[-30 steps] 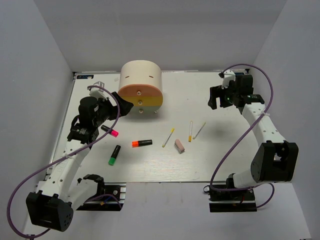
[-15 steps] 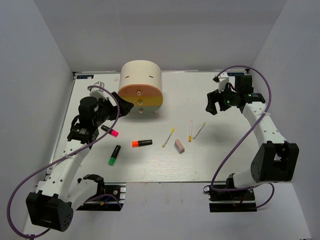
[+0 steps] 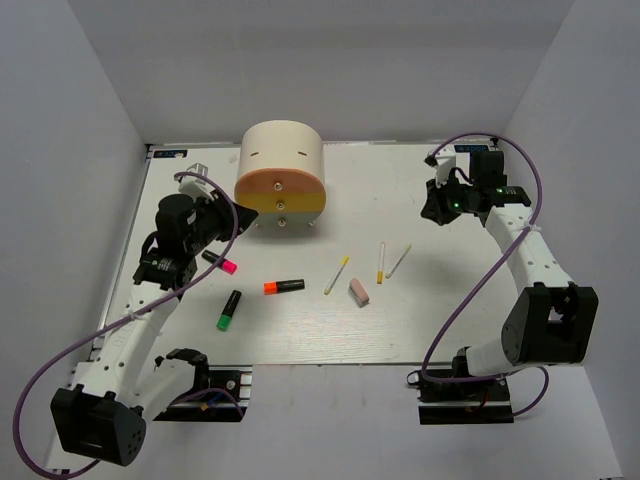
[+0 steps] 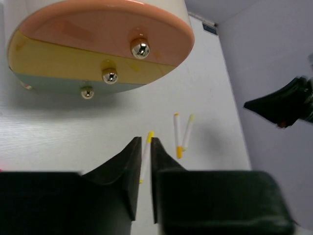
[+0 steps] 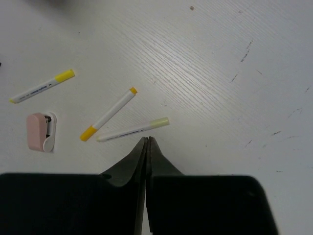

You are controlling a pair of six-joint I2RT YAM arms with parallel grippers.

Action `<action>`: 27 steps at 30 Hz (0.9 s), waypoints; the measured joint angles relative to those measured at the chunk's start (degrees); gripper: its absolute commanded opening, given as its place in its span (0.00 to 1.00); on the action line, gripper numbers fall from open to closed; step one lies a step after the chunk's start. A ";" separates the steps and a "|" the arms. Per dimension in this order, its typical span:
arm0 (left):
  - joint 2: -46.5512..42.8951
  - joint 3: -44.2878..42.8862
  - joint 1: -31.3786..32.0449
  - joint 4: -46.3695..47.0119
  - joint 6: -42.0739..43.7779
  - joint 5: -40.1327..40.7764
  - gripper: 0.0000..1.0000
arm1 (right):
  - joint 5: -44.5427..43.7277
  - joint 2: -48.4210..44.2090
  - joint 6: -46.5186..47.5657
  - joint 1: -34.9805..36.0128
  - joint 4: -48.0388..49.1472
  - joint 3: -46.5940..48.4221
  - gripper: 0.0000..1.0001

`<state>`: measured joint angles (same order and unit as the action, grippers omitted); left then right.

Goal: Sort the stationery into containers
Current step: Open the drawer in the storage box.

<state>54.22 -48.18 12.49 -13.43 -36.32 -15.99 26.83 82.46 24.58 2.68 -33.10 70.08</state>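
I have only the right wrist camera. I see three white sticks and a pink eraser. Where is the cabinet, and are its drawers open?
Observer: The cabinet stands at the far side of the table, left of centre. Its orange drawer and yellow drawer are both closed.
Operator: Are there items that I cannot see?
Observer: Yes. On the left lie the pink highlighter, the orange-red highlighter and the green highlighter.
Operator: And the other arm?
Observer: The left gripper is near the cabinet's front. Its jaws are only a slit apart and hold nothing.
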 measured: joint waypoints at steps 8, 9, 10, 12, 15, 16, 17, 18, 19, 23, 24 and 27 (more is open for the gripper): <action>0.52 0.07 0.61 0.11 -0.31 -1.25 0.73 | 2.47 0.00 -0.55 0.02 -0.07 -0.02 0.73; 0.74 0.17 0.66 0.20 -0.44 -1.46 0.75 | 2.99 0.00 -0.66 0.02 -0.07 -0.02 0.73; 1.03 0.70 0.66 0.61 -0.42 -1.75 0.75 | 3.54 0.00 -0.83 0.02 -0.07 -0.02 0.73; 1.86 1.77 0.87 0.63 -0.37 -2.54 0.76 | 4.46 -0.04 -1.27 0.02 -0.04 -0.13 0.73; 4.59 3.04 1.03 0.59 -0.09 -3.72 0.76 | 5.49 -0.59 -1.90 0.02 0.00 -1.16 0.72; 5.62 3.28 1.11 0.81 0.13 -3.85 0.75 | 5.79 -0.79 -2.16 0.02 0.07 -1.64 0.70; 6.62 3.48 1.25 1.03 0.48 -3.85 0.75 | 6.16 -1.01 -2.51 0.02 0.02 -2.16 0.70; 7.61 3.52 1.36 1.18 1.01 -3.78 0.73 | 6.40 -1.11 -2.86 0.02 -0.04 -2.58 0.69; 8.52 3.52 1.49 1.53 1.68 -3.48 0.73 | 6.64 -1.16 -3.23 0.02 -0.02 -2.89 0.69; 11.23 3.52 2.23 3.52 4.70 -1.29 0.72 | 7.76 -1.16 -4.72 0.02 0.22 -3.30 0.69; 11.74 3.52 2.45 4.22 5.51 -0.81 0.72 | 8.09 -1.16 -5.05 0.02 0.33 -3.30 0.69; 13.22 3.45 3.28 7.23 7.91 0.81 0.72 | 9.11 -1.07 -6.14 0.04 0.70 -3.30 0.70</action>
<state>67.44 -44.73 15.77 -6.20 -28.40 -15.18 35.94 81.38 18.44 2.72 -32.40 66.78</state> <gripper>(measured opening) 0.723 0.690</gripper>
